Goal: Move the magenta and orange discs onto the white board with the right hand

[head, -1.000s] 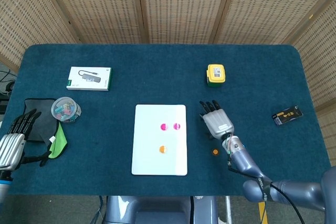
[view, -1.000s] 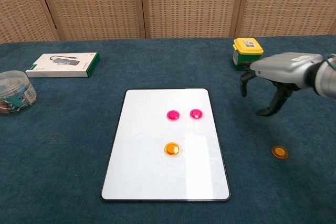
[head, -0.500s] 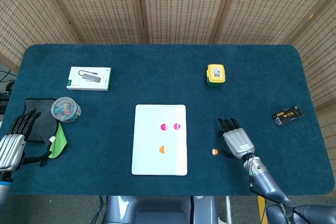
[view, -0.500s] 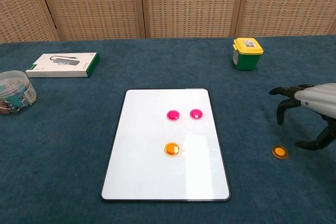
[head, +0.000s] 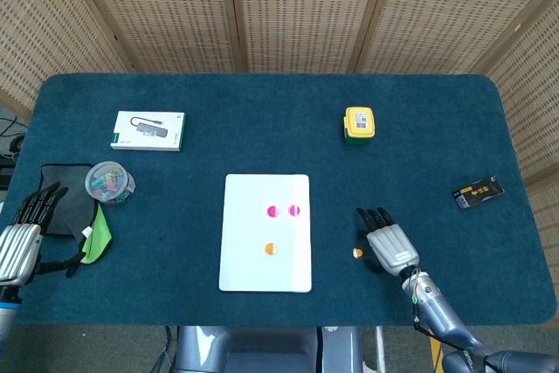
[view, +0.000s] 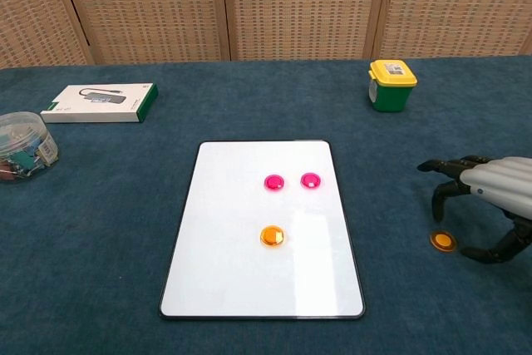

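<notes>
Orange disc [view: 442, 242] remains on the cloth right of the white board [view: 249, 288]; right hand [view: 490, 205], fingers spread and empty, has closed in over it, grasp imminent.

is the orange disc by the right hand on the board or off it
Off. The disc lies on the blue cloth right of the board, under the right hand.

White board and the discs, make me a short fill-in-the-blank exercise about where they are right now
1. The white board carries two magenta discs and ____ orange disc.
2. The orange disc off the board lies on the blue table under the fingers of the ____ hand.
3. The container beyond that hand has a green body and a ____ lid.

Missing words: one; right; yellow
</notes>
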{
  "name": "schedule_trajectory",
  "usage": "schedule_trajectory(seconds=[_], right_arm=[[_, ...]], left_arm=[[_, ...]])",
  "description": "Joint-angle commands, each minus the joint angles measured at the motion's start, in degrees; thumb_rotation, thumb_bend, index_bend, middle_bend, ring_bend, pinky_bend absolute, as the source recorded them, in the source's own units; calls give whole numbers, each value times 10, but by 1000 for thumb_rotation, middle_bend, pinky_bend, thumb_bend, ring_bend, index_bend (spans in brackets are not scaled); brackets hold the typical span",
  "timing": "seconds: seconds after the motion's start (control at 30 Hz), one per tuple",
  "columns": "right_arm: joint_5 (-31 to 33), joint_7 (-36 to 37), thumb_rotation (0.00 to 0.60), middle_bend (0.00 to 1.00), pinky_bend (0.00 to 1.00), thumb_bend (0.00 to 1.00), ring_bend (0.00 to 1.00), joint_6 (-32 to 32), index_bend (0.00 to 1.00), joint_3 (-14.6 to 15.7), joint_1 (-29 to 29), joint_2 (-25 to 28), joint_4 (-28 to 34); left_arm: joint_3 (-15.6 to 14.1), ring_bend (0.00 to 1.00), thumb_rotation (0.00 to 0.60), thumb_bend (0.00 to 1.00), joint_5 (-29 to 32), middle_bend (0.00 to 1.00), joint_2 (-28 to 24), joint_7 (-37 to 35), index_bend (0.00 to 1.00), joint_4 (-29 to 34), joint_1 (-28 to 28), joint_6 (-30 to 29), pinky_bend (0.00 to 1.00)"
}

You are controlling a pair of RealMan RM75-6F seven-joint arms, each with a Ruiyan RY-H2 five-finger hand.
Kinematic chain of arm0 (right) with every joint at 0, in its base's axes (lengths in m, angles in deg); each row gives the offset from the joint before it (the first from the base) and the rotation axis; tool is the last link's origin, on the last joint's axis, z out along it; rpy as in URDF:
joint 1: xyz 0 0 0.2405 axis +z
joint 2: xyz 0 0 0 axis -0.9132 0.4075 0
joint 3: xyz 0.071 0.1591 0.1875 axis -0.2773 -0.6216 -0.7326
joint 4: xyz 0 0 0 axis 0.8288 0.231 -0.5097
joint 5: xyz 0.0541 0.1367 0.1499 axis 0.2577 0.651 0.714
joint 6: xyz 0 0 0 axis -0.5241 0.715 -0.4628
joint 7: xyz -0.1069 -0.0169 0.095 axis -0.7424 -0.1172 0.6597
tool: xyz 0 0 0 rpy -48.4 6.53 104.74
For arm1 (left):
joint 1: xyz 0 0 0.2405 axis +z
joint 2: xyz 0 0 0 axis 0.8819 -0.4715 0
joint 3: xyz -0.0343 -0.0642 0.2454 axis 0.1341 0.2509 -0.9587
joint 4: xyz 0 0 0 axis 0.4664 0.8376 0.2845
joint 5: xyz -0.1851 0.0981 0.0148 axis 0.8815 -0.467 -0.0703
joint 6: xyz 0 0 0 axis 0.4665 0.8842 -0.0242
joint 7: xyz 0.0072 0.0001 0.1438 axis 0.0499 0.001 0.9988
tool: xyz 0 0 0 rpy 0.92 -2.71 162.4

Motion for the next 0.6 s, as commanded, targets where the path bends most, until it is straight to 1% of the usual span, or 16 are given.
schedule_trajectory(seconds=[0.03,0.6], right_arm=[[-12,8,600,0,0,363,0,-3,372,-4,-5,-8,-12],[-70,32,600,0,0,363,0,0,376,-18,-27,-30,-49]], left_arm=[[0,0,600,0,1,0,0,0,0,0,0,0,0],[1,0,600,0,4,0,0,0,0,2,1,2,0]])
